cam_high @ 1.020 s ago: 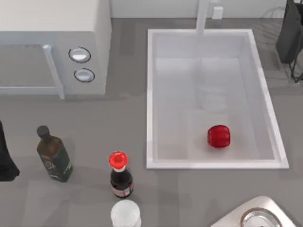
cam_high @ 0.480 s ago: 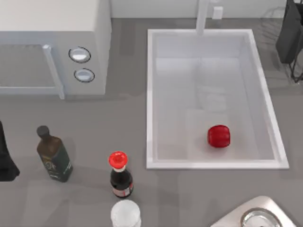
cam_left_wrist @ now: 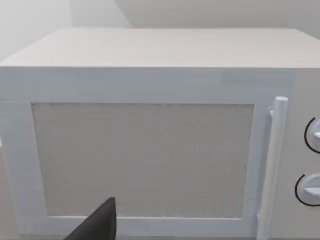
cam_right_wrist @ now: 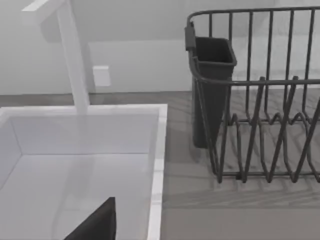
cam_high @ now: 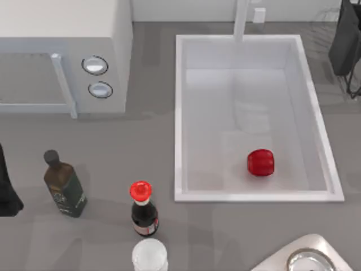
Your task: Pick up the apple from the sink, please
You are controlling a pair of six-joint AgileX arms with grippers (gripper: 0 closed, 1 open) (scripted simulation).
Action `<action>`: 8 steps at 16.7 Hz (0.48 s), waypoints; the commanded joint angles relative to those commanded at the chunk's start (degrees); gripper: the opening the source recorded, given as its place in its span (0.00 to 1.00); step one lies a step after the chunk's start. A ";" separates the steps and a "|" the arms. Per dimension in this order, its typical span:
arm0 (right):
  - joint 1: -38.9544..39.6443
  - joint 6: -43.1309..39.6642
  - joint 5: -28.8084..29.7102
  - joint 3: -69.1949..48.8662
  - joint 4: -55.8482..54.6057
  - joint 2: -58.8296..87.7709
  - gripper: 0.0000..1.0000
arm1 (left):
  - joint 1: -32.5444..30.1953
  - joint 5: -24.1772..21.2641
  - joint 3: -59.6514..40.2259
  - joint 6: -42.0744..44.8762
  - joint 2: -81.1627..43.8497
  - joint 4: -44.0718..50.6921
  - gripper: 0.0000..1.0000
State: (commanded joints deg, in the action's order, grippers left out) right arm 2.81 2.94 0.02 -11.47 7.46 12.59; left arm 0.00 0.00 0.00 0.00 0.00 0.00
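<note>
The apple (cam_high: 260,162) lies on the floor of the sink (cam_high: 178,118), toward the basin's near right corner, apart from the walls and untouched. The sink sits at the back right of the worktop (cam_high: 146,147), with its white faucet (cam_high: 241,20) rising at the middle of its far rim. The left arm (cam_high: 7,183) is parked at the left edge of the worktop, and the right arm (cam_high: 345,39) is off the right edge of the top view, in front of a dark wire dish rack (cam_right_wrist: 260,125) at the far right corner, with a cutlery cup (cam_right_wrist: 212,85) just beside the sink's rim. In each wrist view a dark finger tip shows at the picture's edge, too little to judge by, so I cannot tell whether the left claw (cam_left_wrist: 97,225) or the right claw (cam_right_wrist: 97,222) is open or closed. A white microwave (cam_high: 62,56) stands at the back left. Near the front edge stand a dark green bottle (cam_high: 64,185), a dark bottle with a red cap (cam_high: 142,208) and, just beside it, what seems to be a white-topped container (cam_high: 150,255). A steel bowl (cam_high: 307,261) sits at the front right corner.
</note>
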 joint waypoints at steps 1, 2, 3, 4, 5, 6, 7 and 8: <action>0.85 0.89 0.01 -3.51 2.26 4.18 1.00 | 0.00 0.00 0.00 0.00 0.00 0.00 1.00; 1.78 1.87 0.01 -7.34 4.72 8.85 1.00 | 0.00 0.00 0.00 0.00 0.00 0.00 1.00; 2.78 2.91 0.02 -11.45 7.37 13.95 1.00 | 0.00 0.00 0.00 0.00 0.00 0.00 1.00; 3.84 4.02 0.03 -15.80 10.17 19.42 1.00 | 0.00 0.00 0.00 0.00 0.00 0.00 1.00; 4.94 5.17 0.04 -20.34 13.09 25.19 1.00 | 0.00 0.00 0.00 0.00 0.00 0.00 1.00; 6.08 6.36 0.04 -25.04 16.11 31.21 1.00 | 0.00 0.00 0.00 0.00 0.00 0.00 1.00; 7.24 7.58 0.05 -29.84 19.20 37.42 1.00 | 0.00 0.00 0.00 0.00 0.00 0.00 1.00; 8.42 8.81 0.06 -34.72 22.33 43.75 1.00 | 0.00 0.00 0.00 0.00 0.00 0.00 1.00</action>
State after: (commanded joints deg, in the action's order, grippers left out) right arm 11.23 11.76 0.08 -46.20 29.80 56.34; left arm 0.00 0.00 0.00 0.00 0.00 0.00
